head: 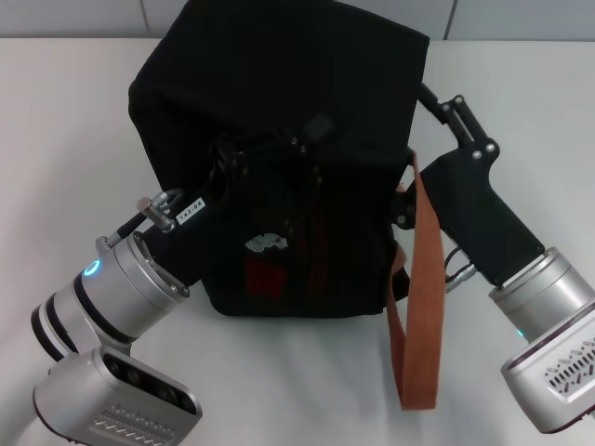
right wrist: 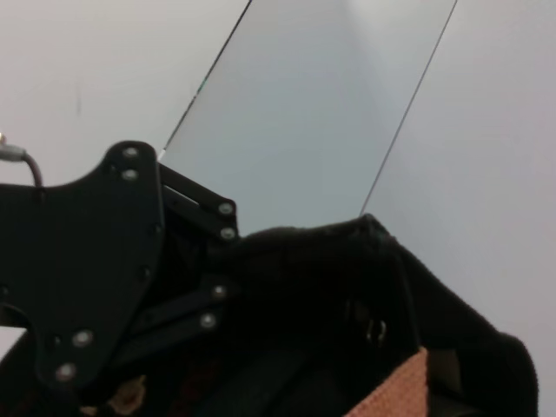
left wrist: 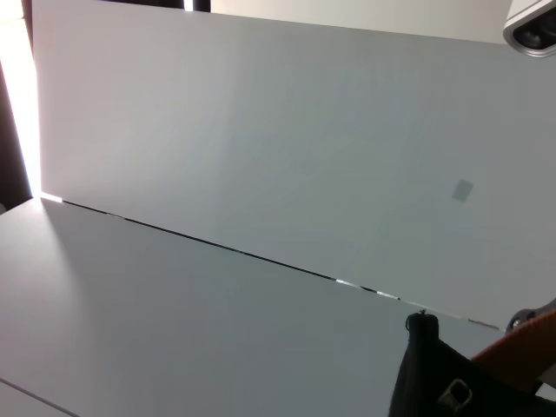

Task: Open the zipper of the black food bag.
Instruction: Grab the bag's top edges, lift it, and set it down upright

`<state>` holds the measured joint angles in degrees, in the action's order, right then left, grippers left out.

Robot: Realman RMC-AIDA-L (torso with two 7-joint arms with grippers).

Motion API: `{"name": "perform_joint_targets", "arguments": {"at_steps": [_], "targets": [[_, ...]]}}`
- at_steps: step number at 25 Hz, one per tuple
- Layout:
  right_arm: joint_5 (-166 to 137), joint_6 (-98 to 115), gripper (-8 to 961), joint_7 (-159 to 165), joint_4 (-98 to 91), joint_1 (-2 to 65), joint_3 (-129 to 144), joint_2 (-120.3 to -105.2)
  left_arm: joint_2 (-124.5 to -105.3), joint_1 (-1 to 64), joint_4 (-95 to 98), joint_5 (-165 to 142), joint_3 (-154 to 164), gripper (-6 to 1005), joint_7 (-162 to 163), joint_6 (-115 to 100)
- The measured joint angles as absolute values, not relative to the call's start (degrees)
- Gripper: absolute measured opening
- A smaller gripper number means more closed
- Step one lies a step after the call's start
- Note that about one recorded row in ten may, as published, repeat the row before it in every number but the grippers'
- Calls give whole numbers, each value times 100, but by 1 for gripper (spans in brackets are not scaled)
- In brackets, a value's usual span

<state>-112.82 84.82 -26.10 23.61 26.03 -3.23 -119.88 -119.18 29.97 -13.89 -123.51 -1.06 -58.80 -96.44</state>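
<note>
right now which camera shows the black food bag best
The head view: it shows the whole black food bag on the table, with an orange strap hanging down its side. The left wrist view catches only a corner of it. The right wrist view sees just its top edge, partly behind the left tool.

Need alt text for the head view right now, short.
A boxy black fabric food bag stands on a white table, an orange-brown webbing handle hanging down its right side. The left pincer presses at its front top edge; the right pincer reaches its far right corner.
</note>
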Motion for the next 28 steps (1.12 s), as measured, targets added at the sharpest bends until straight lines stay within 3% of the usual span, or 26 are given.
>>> {"name": "perform_joint_targets", "arguments": {"at_steps": [11,17,22,28], "targets": [[-11260,8481,834,-2699,2337,2593,-395,-11988,-11918,2995,-1397,-12358,-105,84,-5880,-9647],[-11285,8436,727,-2730,2327,2605,-396,-11988,-11918,2973,-1398,-12365,-105,85,-5879,-9672],[-11291,8367,494,-2812,2334,2621,-391,-11988,-11918,2970,-1403,-12364,-98,85,-5880,-9673],[-11294,8256,377,-2820,2347,2651,-395,-11988,-11918,2962,-1406,-12361,-99,84,-5880,-9676]]}}
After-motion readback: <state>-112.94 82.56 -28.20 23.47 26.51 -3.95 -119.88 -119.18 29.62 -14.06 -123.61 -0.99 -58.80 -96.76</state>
